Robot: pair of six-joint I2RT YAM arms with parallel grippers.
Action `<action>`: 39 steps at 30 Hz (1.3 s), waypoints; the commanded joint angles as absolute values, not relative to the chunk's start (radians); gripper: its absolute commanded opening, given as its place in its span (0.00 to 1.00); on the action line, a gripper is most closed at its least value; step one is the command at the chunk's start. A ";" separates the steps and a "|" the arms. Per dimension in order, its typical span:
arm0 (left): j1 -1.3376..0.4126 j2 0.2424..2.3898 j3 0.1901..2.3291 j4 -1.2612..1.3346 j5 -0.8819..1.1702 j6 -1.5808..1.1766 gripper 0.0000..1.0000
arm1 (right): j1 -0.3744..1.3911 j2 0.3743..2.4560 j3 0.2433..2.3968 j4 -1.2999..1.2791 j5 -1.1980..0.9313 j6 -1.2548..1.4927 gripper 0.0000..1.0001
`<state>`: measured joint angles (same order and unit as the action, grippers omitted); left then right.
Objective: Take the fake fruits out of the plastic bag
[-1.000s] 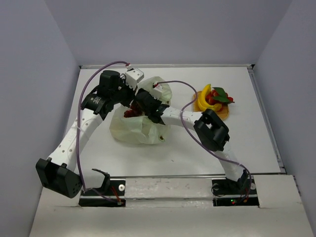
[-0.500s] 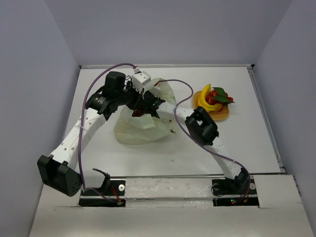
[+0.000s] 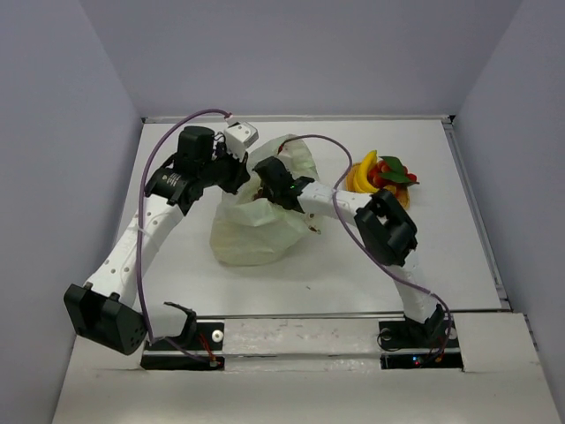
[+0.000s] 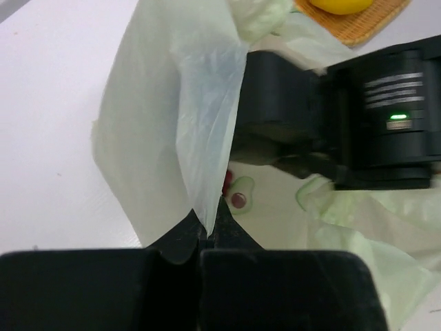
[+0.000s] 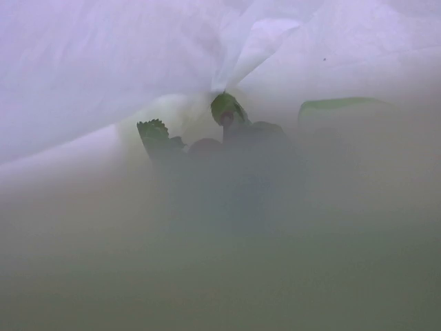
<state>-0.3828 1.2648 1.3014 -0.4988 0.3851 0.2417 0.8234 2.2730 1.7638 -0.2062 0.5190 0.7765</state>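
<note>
The plastic bag [image 3: 256,225] lies crumpled at mid-table, its mouth raised toward the back. My left gripper [image 3: 240,173] is shut on the bag's rim; in the left wrist view a fold of the bag [image 4: 172,110] runs down between the closed fingertips of the left gripper [image 4: 207,233]. My right gripper [image 3: 265,184] reaches into the bag's mouth with its fingers hidden by plastic. A red fruit [image 3: 258,192] shows there. Through the bag film [image 5: 138,62] a dark fruit with green leaves [image 5: 227,134] looms, blurred. Bananas [image 3: 360,173] and red pieces [image 3: 393,170] rest on the orange mat [image 3: 399,205].
The right arm's black wrist body [image 4: 344,117] crosses close in front of the left gripper. The orange mat [image 4: 362,24] with a yellow fruit [image 4: 341,4] lies just beyond it. Walls enclose the table on three sides, and purple cables arc above both arms.
The bag has been pulled taller and shifted slightly right. The left gripper keeps its hold on the rim. The right wrist has stayed at the bag's mouth while its elbow swung.
</note>
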 commanded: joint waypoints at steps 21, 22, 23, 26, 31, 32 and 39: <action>-0.287 1.361 1.408 -0.410 0.210 0.186 0.00 | 0.807 1.506 1.442 -0.012 -0.184 0.327 0.01; -0.288 1.364 1.417 -0.413 0.207 0.183 0.00 | 0.807 1.506 1.454 -0.012 -0.224 0.325 0.01; -0.287 1.367 1.431 -0.414 0.204 0.178 0.00 | 0.807 1.506 1.480 -0.012 -0.257 0.328 0.01; -0.287 1.364 1.443 -0.416 0.189 0.170 0.00 | 0.807 1.500 1.541 -0.012 -0.342 0.353 0.01; -0.287 1.336 1.390 -0.394 0.152 0.205 0.00 | 0.749 1.448 1.612 -0.011 -0.117 0.383 0.01; -0.287 1.332 1.367 -0.393 0.147 0.212 0.00 | 0.730 1.439 1.624 -0.012 -0.083 0.400 0.01; -0.288 1.344 1.394 -0.426 0.091 0.203 0.00 | 0.628 1.466 1.772 -0.093 0.041 0.387 0.01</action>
<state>-0.2905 1.3666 1.3666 -0.4358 0.1287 0.2016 0.6479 1.4940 1.6596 -0.1005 -0.0570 0.3950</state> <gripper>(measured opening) 0.037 0.216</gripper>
